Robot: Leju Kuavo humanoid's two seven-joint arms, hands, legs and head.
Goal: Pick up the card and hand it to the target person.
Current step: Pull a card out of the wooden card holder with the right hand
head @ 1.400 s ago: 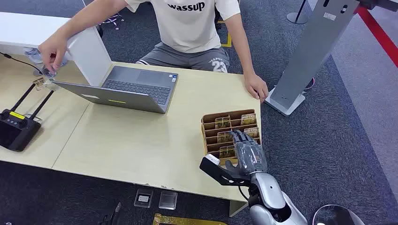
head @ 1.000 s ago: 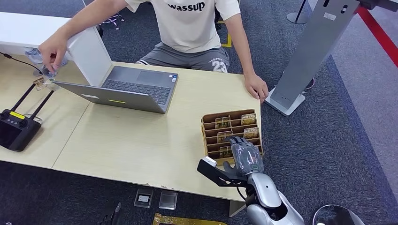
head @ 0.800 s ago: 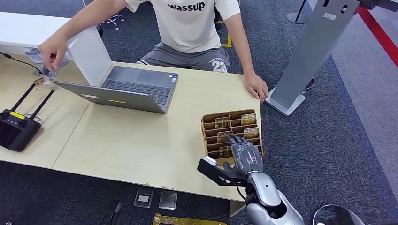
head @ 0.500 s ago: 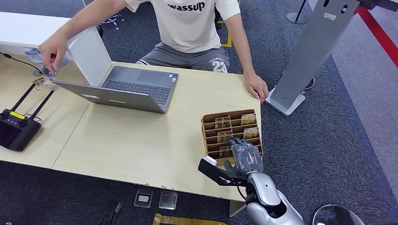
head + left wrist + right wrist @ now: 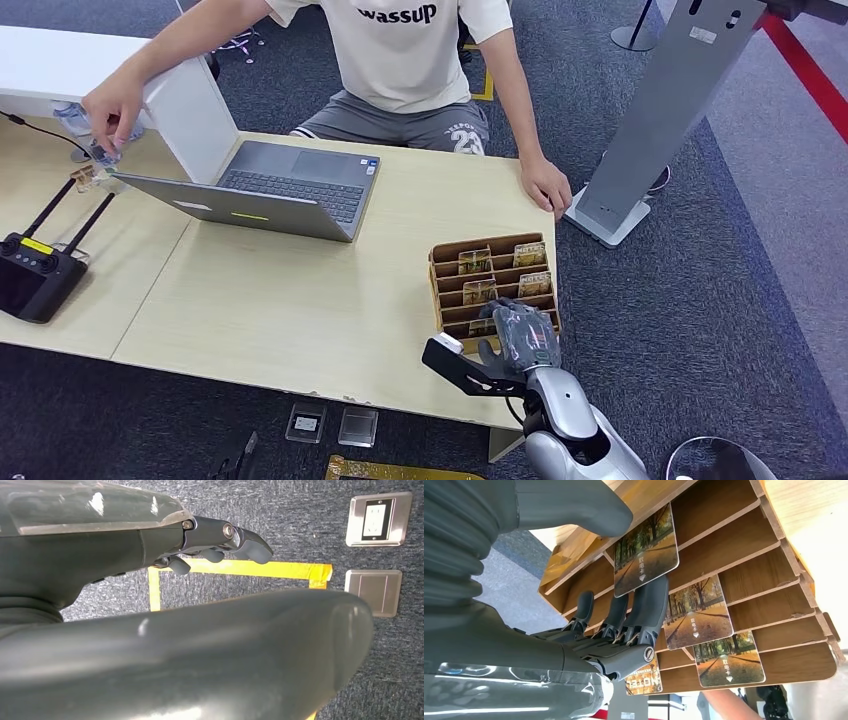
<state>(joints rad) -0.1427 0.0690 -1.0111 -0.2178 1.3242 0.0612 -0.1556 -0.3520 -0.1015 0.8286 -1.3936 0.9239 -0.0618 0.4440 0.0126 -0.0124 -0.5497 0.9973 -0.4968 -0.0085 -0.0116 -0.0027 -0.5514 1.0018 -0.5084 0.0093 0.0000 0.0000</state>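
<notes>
A tree-printed card point(image 5: 645, 550) is about to be pinched by the right robot hand point(image 5: 614, 630) for lifting from the slotted wooden rack point(image 5: 744, 545).

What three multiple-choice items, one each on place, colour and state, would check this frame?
1. Where does the card rack stand?
A. near the table's right edge
B. on the laptop
C. on the floor

2. What colour is the open laptop?
A. red
B. grey
C. white

3. What is the right hand doing?
A. hanging over the carpet
B. pressing the keyboard
C. reaching for a card at the rack

Answers: 1 A, the rack sits by that edge of the table; 2 B, lid and keyboard are grey; 3 C, the right wrist view shows fingers at the card's edge and the thumb still apart.
</notes>
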